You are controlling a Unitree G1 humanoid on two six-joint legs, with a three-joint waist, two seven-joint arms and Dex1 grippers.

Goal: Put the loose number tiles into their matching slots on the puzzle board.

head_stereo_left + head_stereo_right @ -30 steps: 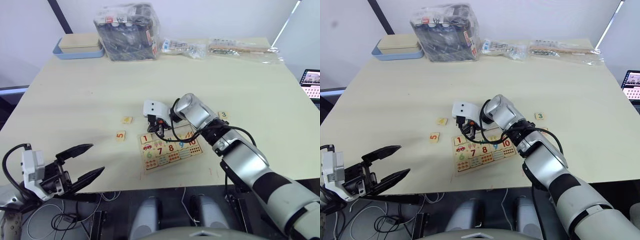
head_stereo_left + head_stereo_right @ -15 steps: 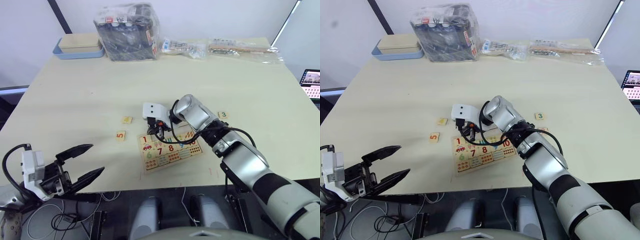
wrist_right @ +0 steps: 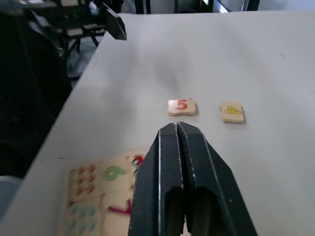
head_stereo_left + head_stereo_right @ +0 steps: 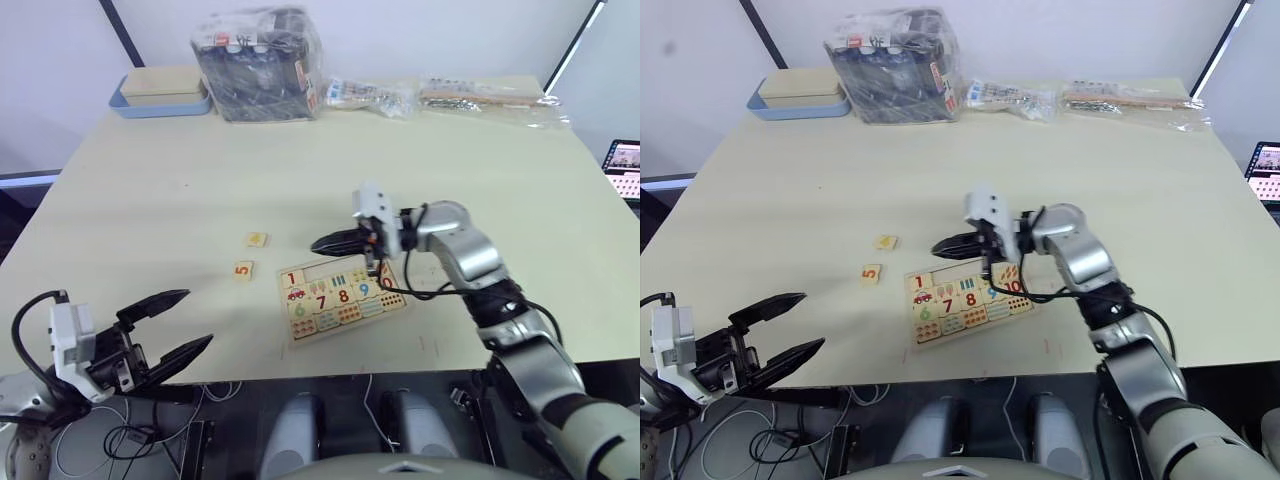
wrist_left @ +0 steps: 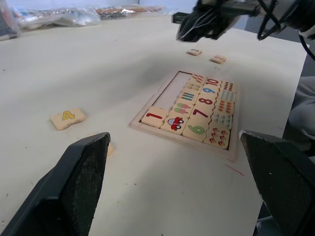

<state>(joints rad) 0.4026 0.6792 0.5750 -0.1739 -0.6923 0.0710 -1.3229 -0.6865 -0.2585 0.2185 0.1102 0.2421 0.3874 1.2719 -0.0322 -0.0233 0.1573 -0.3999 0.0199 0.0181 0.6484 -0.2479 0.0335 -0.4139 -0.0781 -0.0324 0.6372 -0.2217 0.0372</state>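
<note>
The puzzle board (image 4: 342, 295) lies near the table's front edge. A tile with a red 1 (image 4: 291, 279) sits in the leftmost slot of its top row, and the slots (image 4: 335, 272) beside it are bare wood. Loose tiles 4 (image 4: 257, 239) and 5 (image 4: 243, 269) lie left of the board. Two more tiles (image 5: 194, 51) (image 5: 217, 59) lie to the right of it. My right gripper (image 4: 318, 243) is shut with nothing in it, hovering just past the board's far edge and pointing left. My left gripper (image 4: 197, 318) is open and off the table's front edge.
A blue-edged tray with a wooden box (image 4: 160, 92), a plastic-wrapped box (image 4: 258, 62) and two clear bags (image 4: 370, 95) (image 4: 490, 98) line the far edge. A small screen (image 4: 625, 165) shows at the right.
My right arm has swung back to the right. Its gripper has lifted off the board's top row and now points left above the far edge. The left gripper has stayed put.
</note>
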